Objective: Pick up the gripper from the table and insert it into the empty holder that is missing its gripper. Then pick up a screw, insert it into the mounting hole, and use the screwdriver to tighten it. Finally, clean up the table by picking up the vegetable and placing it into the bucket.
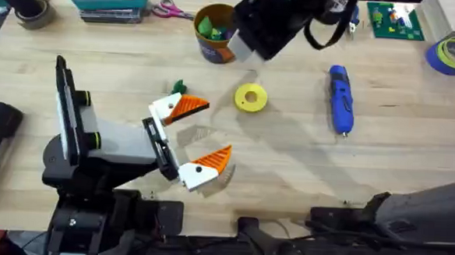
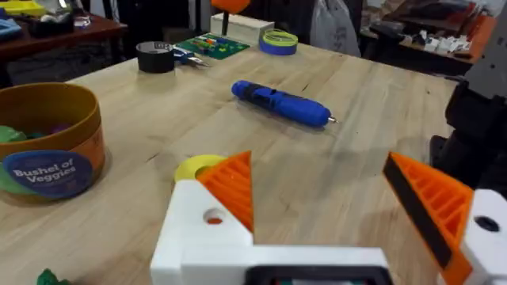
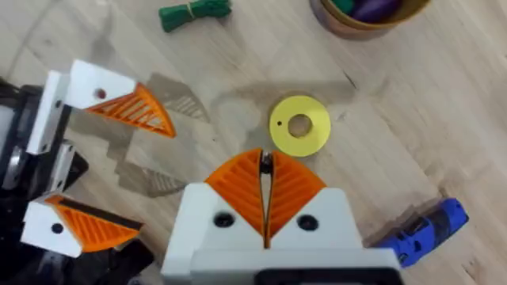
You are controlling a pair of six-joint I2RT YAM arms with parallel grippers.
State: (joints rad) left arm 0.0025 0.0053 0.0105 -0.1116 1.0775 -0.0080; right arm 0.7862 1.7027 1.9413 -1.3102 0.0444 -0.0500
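Screwdriver (image 1: 340, 98) lies untouched; right tool (image 3: 266, 192) hovers pressed together, left tool (image 1: 198, 135) rests spread.

The one readable text is on the bucket (image 2: 49, 138): in the left wrist view, a round blue label on its brown side reads "Bushel of Veggies" in pale letters. The same blue label shows on the bucket from overhead, but its words cannot be made out there. The green board at the far end of the table (image 2: 317, 190) carries small markings that are too small to read. No other words, numbers or signs can be read.
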